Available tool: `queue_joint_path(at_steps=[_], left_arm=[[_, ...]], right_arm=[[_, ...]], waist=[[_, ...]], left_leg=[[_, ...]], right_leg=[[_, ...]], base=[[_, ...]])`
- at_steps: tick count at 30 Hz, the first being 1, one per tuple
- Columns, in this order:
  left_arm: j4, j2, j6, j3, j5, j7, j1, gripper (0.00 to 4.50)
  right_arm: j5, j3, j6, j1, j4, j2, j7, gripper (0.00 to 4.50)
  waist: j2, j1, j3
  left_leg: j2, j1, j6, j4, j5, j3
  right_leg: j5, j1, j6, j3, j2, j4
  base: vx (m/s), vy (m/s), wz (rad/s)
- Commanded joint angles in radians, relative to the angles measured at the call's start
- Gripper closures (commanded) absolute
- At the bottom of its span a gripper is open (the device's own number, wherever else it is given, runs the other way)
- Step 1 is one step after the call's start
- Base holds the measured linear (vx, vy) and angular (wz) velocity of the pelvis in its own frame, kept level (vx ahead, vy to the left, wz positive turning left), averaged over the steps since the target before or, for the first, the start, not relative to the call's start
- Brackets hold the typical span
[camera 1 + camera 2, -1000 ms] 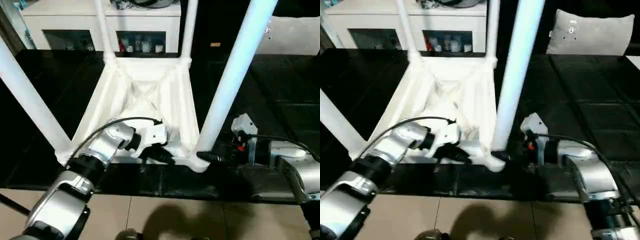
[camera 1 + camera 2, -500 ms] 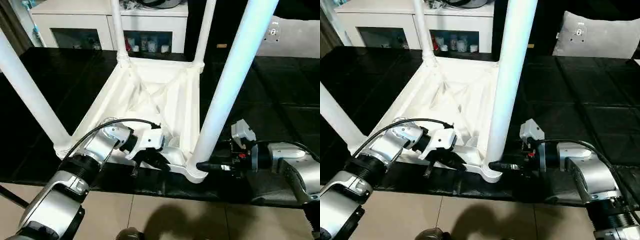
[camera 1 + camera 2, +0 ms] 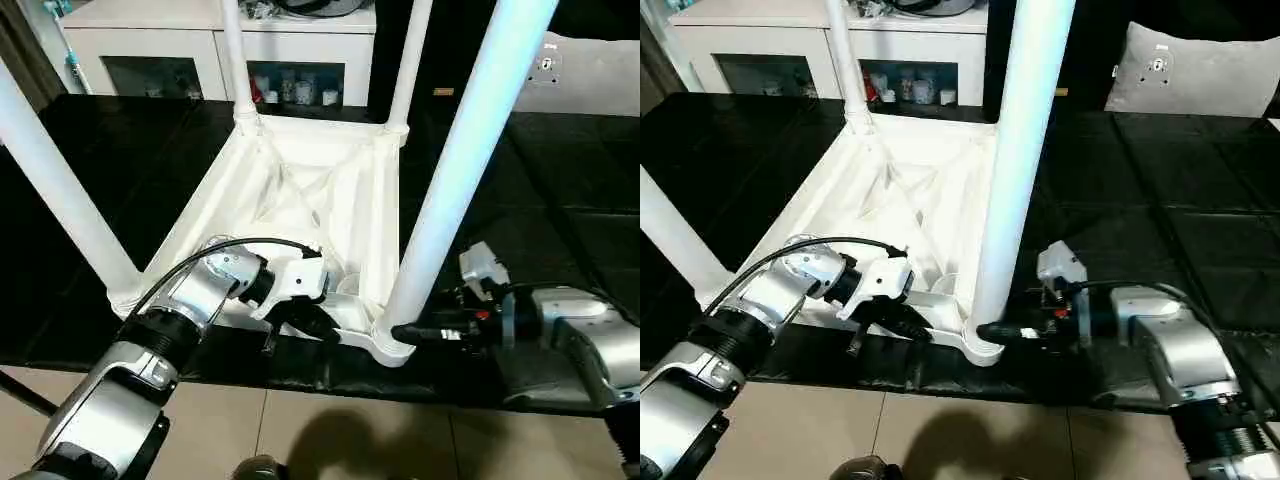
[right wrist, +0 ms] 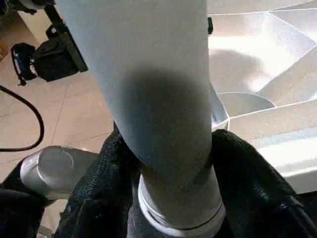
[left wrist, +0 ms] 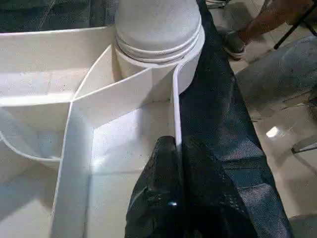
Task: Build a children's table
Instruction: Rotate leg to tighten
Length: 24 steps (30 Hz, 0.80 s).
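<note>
- The table is lying upside down on a black mat, its ribbed underside facing up and four legs standing in the corner sockets.
- The left gripper is pinching the table's near rim, its fingers clenched on the thin wall.
- The right gripper is reaching level to the base of the near right leg; its fingers are sitting on either side of that leg, close against it, just above the socket.
- A white cabinet is standing beyond the mat.
</note>
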Motion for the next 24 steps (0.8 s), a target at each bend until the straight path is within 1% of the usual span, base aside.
queue_joint_path(at_steps=[1, 2, 3, 4, 5, 6, 7, 8, 9, 10, 11, 12, 13, 14, 15, 16, 17, 18, 19, 20, 22, 23, 24], left_arm=[[-0.055, -0.035, 0.026, 0.005, -0.041, -0.002, -0.007, 4.50], [-0.054, -0.045, 0.046, 0.011, -0.041, 0.019, -0.009, 4.50], [-0.052, -0.055, 0.060, 0.015, -0.039, 0.040, -0.012, 4.50], [-0.046, -0.080, 0.086, 0.023, -0.032, 0.092, -0.019, 4.50], [-0.041, -0.094, 0.099, 0.027, -0.028, 0.121, -0.023, 4.50], [-0.037, -0.111, 0.117, 0.034, -0.026, 0.154, -0.028, 4.50], [-0.029, -0.137, 0.143, 0.044, -0.024, 0.202, -0.034, 4.50], [-0.025, -0.151, 0.157, 0.050, -0.024, 0.227, -0.038, 4.50], [-0.016, -0.180, 0.178, 0.060, -0.021, 0.279, -0.045, 4.50], [-0.010, -0.194, 0.189, 0.066, -0.019, 0.306, -0.050, 4.50], [-0.006, -0.207, 0.199, 0.072, -0.018, 0.330, -0.053, 4.50], [0.016, -0.257, 0.224, 0.091, -0.012, 0.424, -0.069, 4.50], [0.027, -0.287, 0.236, 0.099, -0.007, 0.476, -0.078, 4.50], [0.027, -0.298, 0.239, 0.099, -0.002, 0.494, -0.079, 4.50], [0.026, -0.299, 0.238, 0.098, -0.001, 0.496, -0.079, 4.50], [0.025, -0.301, 0.237, 0.098, -0.001, 0.497, -0.079, 4.50], [0.021, -0.303, 0.237, 0.097, 0.000, 0.496, -0.078, 4.50], [0.017, -0.304, 0.236, 0.098, 0.002, 0.496, -0.078, 4.50], [0.009, -0.294, 0.227, 0.091, 0.013, 0.481, -0.074, 4.50], [0.005, -0.287, 0.222, 0.088, 0.018, 0.471, -0.071, 4.50], [0.003, -0.276, 0.221, 0.087, 0.023, 0.465, -0.067, 4.50], [0.003, -0.270, 0.221, 0.088, 0.024, 0.463, -0.066, 4.50], [0.003, -0.262, 0.216, 0.087, 0.024, 0.459, -0.065, 4.50]], right_arm=[[0.028, -0.003, 0.033, 0.002, -0.031, 0.029, -0.040, 2.41], [0.019, -0.005, 0.037, 0.002, -0.031, 0.044, -0.076, 2.44], [0.004, -0.007, 0.038, 0.000, -0.028, 0.061, -0.117, 2.48], [-0.041, -0.010, 0.033, -0.007, -0.013, 0.103, -0.225, 2.51], [-0.059, -0.014, 0.039, -0.013, -0.004, 0.124, -0.280, 2.51], [-0.071, -0.020, 0.049, -0.020, 0.004, 0.143, -0.325, 2.51], [-0.086, -0.030, 0.066, -0.030, 0.015, 0.172, -0.392, 2.53], [-0.094, -0.036, 0.074, -0.036, 0.021, 0.188, -0.427, 2.53], [-0.103, -0.047, 0.101, -0.046, 0.026, 0.215, -0.487, 2.55], [-0.110, -0.051, 0.112, -0.051, 0.027, 0.228, -0.515, 2.56], [-0.115, -0.055, 0.122, -0.055, 0.029, 0.239, -0.539, 2.56], [-0.141, -0.081, 0.160, -0.075, 0.036, 0.288, -0.657, 2.56], [-0.159, -0.097, 0.176, -0.088, 0.040, 0.322, -0.736, 2.56], [-0.165, -0.102, 0.170, -0.090, 0.039, 0.338, -0.763, 2.56], [-0.162, -0.102, 0.164, -0.089, 0.037, 0.340, -0.759, 2.56], [-0.156, -0.102, 0.155, -0.088, 0.035, 0.343, -0.750, 2.22], [-0.149, -0.100, 0.137, -0.084, 0.030, 0.344, -0.733, 1.88], [-0.145, -0.101, 0.128, -0.081, 0.025, 0.346, -0.728, 1.89], [-0.147, -0.104, 0.125, -0.076, 0.016, 0.340, -0.728, 1.89], [-0.147, -0.106, 0.125, -0.074, 0.012, 0.334, -0.725, 1.79], [-0.146, -0.114, 0.128, -0.069, 0.002, 0.330, -0.717, 1.43], [-0.142, -0.119, 0.127, -0.066, -0.002, 0.329, -0.711, 1.43], [-0.138, -0.122, 0.128, -0.064, -0.006, 0.323, -0.704, 1.33]], waist=[[-0.018, -0.008, -0.076], [-0.018, -0.007, -0.076], [-0.019, -0.010, -0.074], [-0.019, -0.012, -0.074], [-0.018, -0.016, -0.072], [-0.020, -0.020, -0.070], [-0.021, -0.034, -0.069], [-0.021, -0.041, -0.067], [-0.019, -0.051, -0.068], [-0.021, -0.058, -0.068], [-0.024, -0.065, -0.069], [-0.024, -0.068, -0.069], [-0.024, -0.080, -0.071], [-0.025, -0.083, -0.074], [-0.025, -0.084, -0.075], [-0.026, -0.085, -0.075], [-0.015, -0.084, -0.078], [-0.018, -0.087, -0.078], [-0.019, -0.087, -0.079], [-0.018, -0.086, -0.080], [-0.015, -0.082, -0.080], [-0.017, -0.080, -0.079], [-0.016, -0.079, -0.078]], left_leg=[[0.064, 0.018, 0.081, -0.066, -0.157, -0.017], [0.064, 0.019, 0.080, -0.067, -0.161, -0.018], [0.063, 0.021, 0.072, -0.068, -0.177, -0.018], [0.064, 0.021, 0.065, -0.069, -0.182, -0.018], [0.061, 0.022, 0.049, -0.071, -0.199, -0.020], [0.059, 0.022, 0.043, -0.072, -0.209, -0.020], [0.056, 0.024, 0.027, -0.075, -0.234, -0.022], [0.055, 0.023, 0.026, -0.075, -0.243, -0.022], [0.054, 0.019, 0.021, -0.076, -0.244, -0.025], [0.052, 0.018, 0.022, -0.076, -0.244, -0.025], [0.049, 0.014, 0.026, -0.074, -0.238, -0.025], [0.048, 0.015, 0.031, -0.073, -0.235, -0.023], [0.044, 0.014, 0.033, -0.069, -0.214, -0.022], [0.043, 0.013, 0.035, -0.068, -0.206, -0.022], [0.043, 0.011, 0.046, -0.067, -0.189, -0.021], [0.042, 0.009, 0.054, -0.066, -0.183, -0.020], [0.043, 0.009, 0.067, -0.065, -0.165, -0.020], [0.044, 0.007, 0.074, -0.065, -0.158, -0.019], [0.045, 0.009, 0.092, -0.063, -0.144, -0.017], [0.046, 0.010, 0.095, -0.063, -0.143, -0.017], [0.050, 0.012, 0.099, -0.064, -0.134, -0.018], [0.050, 0.013, 0.100, -0.064, -0.141, -0.017], [0.051, 0.013, 0.099, -0.065, -0.148, -0.017]], right_leg=[[-0.270, 0.053, -0.188, 0.051, -0.076, -0.071], [-0.279, 0.052, -0.186, 0.050, -0.077, -0.072], [-0.307, 0.051, -0.181, 0.050, -0.077, -0.075], [-0.316, 0.050, -0.178, 0.051, -0.077, -0.075], [-0.348, 0.048, -0.168, 0.049, -0.078, -0.079], [-0.369, 0.049, -0.160, 0.049, -0.078, -0.083], [-0.411, 0.049, -0.145, 0.047, -0.077, -0.088], [-0.423, 0.049, -0.141, 0.045, -0.075, -0.091], [-0.426, 0.053, -0.137, 0.044, -0.075, -0.088], [-0.425, 0.052, -0.135, 0.043, -0.073, -0.092], [-0.421, 0.057, -0.129, 0.042, -0.075, -0.093], [-0.417, 0.055, -0.129, 0.043, -0.073, -0.094], [-0.398, 0.052, -0.139, 0.042, -0.070, -0.091], [-0.397, 0.054, -0.137, 0.041, -0.072, -0.093], [-0.379, 0.056, -0.135, 0.042, -0.073, -0.094], [-0.365, 0.057, -0.136, 0.042, -0.072, -0.093], [-0.322, 0.058, -0.145, 0.044, -0.071, -0.088], [-0.296, 0.059, -0.150, 0.044, -0.069, -0.087], [-0.240, 0.058, -0.174, 0.045, -0.068, -0.082], [-0.235, 0.058, -0.180, 0.045, -0.069, -0.082], [-0.215, 0.058, -0.193, 0.045, -0.069, -0.077], [-0.208, 0.057, -0.199, 0.045, -0.068, -0.077], [-0.211, 0.057, -0.201, 0.045, -0.069, -0.077]], base=[[0.000, 0.000, 0.00], [0.000, 0.000, 0.00], [0.000, 0.000, 0.00], [0.000, 0.000, 0.00], [0.000, 0.000, 0.00], [0.000, 0.000, 0.00], [0.000, 0.000, 0.00], [0.000, 0.000, 0.00], [0.000, 0.000, 0.00], [0.000, 0.000, 0.00], [0.000, 0.000, 0.00], [0.000, 0.000, 0.00], [0.000, 0.000, 0.00], [0.000, 0.000, 0.00], [0.000, 0.000, 0.00], [0.000, 0.000, 0.00], [0.000, 0.000, 0.00], [0.000, 0.000, 0.00], [0.000, 0.000, 0.00], [0.000, 0.000, 0.00], [0.000, 0.000, 0.00], [0.000, 0.000, 0.00], [0.000, 0.000, 0.00]])
